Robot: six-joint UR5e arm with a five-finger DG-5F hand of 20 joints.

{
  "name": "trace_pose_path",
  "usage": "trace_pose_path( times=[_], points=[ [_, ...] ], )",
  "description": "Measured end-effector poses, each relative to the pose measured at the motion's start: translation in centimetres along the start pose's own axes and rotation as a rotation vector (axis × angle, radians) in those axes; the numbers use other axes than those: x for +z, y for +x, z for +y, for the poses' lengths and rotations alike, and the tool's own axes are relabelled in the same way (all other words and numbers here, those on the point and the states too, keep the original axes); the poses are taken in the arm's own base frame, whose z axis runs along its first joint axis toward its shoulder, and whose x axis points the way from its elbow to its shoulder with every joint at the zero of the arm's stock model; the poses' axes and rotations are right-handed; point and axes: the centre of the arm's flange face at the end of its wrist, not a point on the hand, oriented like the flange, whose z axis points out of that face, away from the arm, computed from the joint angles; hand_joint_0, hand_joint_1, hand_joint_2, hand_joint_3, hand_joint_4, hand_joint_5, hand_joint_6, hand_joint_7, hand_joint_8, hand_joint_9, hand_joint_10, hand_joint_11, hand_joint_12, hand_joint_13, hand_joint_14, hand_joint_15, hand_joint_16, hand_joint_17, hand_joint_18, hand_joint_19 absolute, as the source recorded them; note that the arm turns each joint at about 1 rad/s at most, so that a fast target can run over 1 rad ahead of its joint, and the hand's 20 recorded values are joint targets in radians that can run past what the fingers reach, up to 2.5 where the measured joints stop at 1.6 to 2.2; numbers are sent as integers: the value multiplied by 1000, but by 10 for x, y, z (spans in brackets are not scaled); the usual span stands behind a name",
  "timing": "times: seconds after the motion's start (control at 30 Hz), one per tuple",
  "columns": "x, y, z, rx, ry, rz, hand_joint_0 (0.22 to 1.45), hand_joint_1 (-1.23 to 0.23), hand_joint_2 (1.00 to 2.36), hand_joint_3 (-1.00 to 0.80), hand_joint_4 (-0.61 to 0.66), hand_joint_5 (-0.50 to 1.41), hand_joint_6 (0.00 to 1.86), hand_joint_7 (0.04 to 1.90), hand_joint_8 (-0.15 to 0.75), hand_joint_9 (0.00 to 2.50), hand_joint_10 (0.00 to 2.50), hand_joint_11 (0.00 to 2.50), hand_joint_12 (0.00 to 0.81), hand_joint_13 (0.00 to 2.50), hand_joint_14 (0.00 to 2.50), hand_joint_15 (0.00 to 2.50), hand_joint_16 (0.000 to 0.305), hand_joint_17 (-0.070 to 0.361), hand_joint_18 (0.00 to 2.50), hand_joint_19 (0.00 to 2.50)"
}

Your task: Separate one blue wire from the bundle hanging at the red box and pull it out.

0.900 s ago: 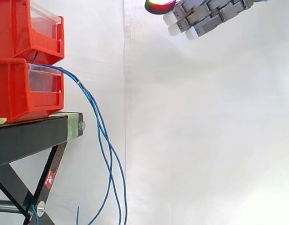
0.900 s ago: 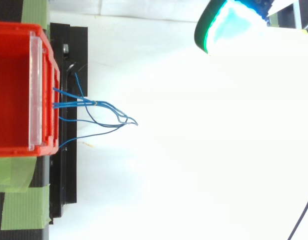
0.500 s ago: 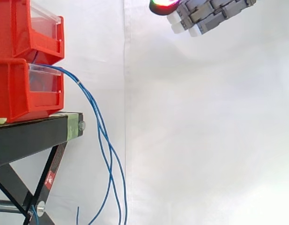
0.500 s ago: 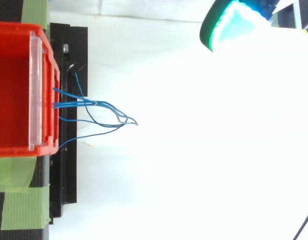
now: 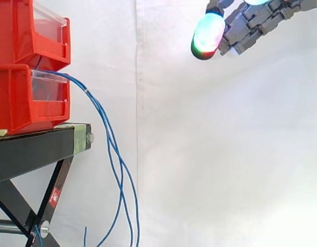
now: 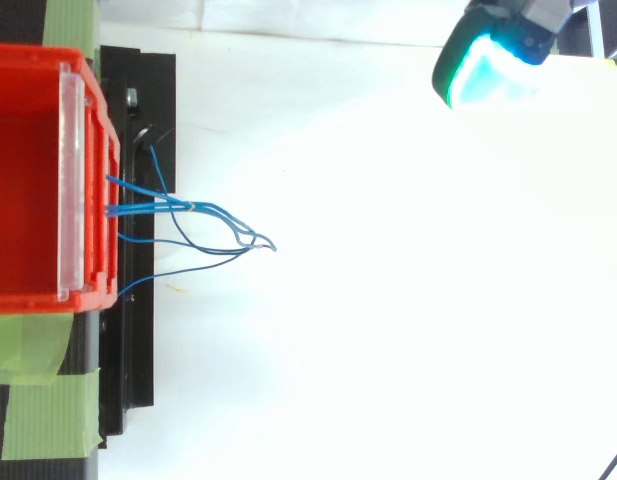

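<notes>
Zero steps of the pull look done; wires (image 5: 104, 121) hang as one bundle from the lower box (image 5: 14, 98) at 9 o'clock, drop past the stand (image 5: 40, 144) edge and trail toward 7 o'clock; none separated. Hand (image 5: 245, 28) sits at 1 o'clock, well apart from them; fingers loosely spread, holding nothing. Left to do: approach; single out one wire; pinch; draw it out.

The hand (image 5: 250, 25) has drawn back rightward, farther from the blue wires (image 6: 188, 206).
</notes>
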Motion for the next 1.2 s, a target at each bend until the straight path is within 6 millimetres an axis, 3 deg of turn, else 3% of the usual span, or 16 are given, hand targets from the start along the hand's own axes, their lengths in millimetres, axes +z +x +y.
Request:
trace_pose_path(
  times=[0.3,0.83,1.03,1.2],
  points=[
    [22,19,-15,-129,47,43,506,-748,1000,-500,301,-169,503,838,326,517,2,118,413,284,5,163,61,138,272,131],
    [87,62,-44,-82,49,46,508,-688,1000,-500,298,-167,502,826,331,525,3,114,415,292,4,159,61,137,288,138],
    [96,72,-51,-60,21,30,507,-683,1000,-500,297,-168,503,823,331,526,3,121,415,290,6,161,61,137,289,137],
    [97,98,-70,-42,-7,29,507,-676,1000,-500,295,-168,502,819,331,524,4,121,414,290,4,163,61,137,289,141]
  ],
)
